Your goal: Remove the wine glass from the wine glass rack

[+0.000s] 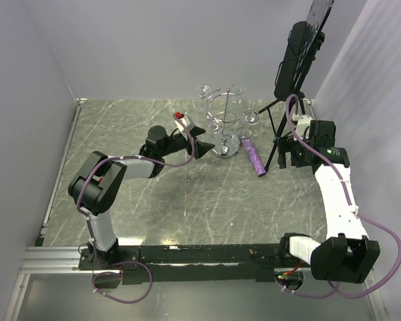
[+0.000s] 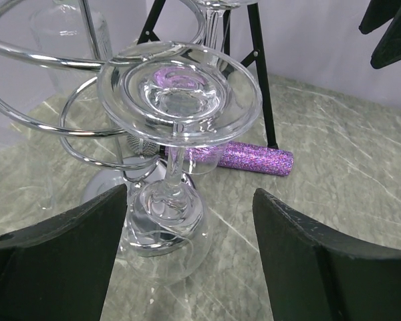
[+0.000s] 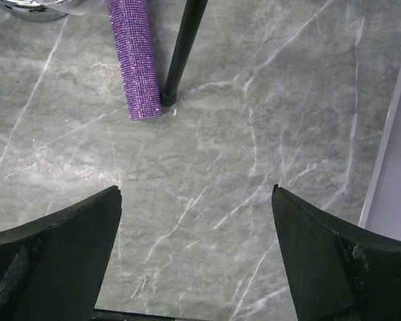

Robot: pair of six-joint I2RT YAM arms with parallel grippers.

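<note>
Clear wine glass (image 2: 179, 93) hangs upside down on wine glass rack (image 1: 225, 127), between spread left gripper (image 2: 190, 194) fingers. Right gripper (image 3: 196, 190) spread too, near purple tube (image 3: 135, 60).

Left arm (image 1: 97, 184): it rises from the lower left of the top view, bends at the elbow, and the forearm reaches right toward the middle.
Left gripper (image 1: 202, 142): jaws wide apart, pointing right.
Right arm (image 1: 334, 194): it goes up along the right side from the lower right corner.
Right gripper (image 1: 293, 159): points downward, jaws fully spread; its black fingers (image 3: 60, 254) fill both lower corners of its wrist view.
</note>
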